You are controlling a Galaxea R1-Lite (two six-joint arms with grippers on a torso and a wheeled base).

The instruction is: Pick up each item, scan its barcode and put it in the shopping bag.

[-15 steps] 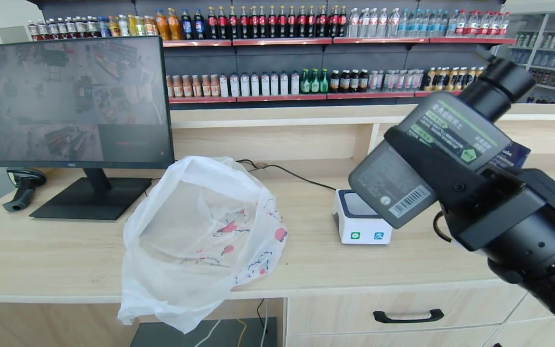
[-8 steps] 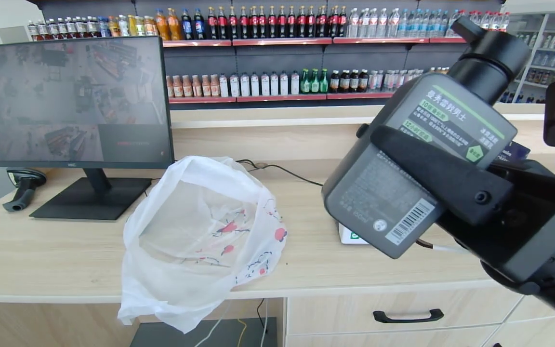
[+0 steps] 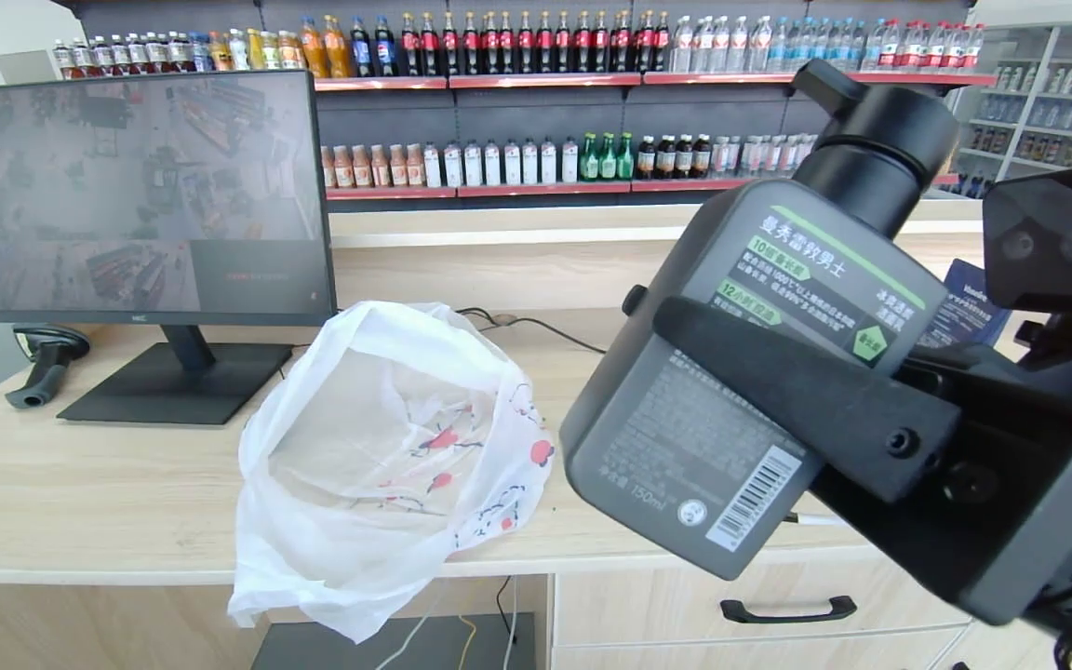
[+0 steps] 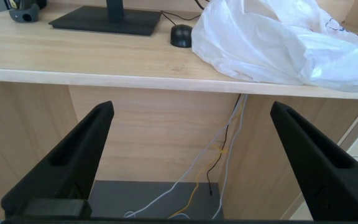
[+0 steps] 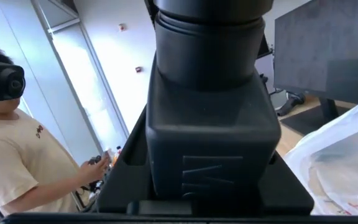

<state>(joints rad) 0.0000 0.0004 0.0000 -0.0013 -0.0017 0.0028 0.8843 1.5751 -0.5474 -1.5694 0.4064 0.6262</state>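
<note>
Left gripper (image 4: pixel 191 109) hanging below the counter (image 4: pixel 104 56) edge, fingers spreading wide, shopping bag (image 3: pixel 387 456) lying open beyond its fingertips, dark bottle (image 3: pixel 685 447) tilting cap-up, pinched between the fingers of the raised right gripper (image 3: pixel 703 344)

The dark grey square plastic bottle (image 3: pixel 731 409) carries a white barcode sticker (image 3: pixel 753 498) near its base, with fine pale print above it and green-edged label lines. The black flat monitor (image 3: pixel 136 195) bears a small logo on its lower bezel, too small to read.
</note>
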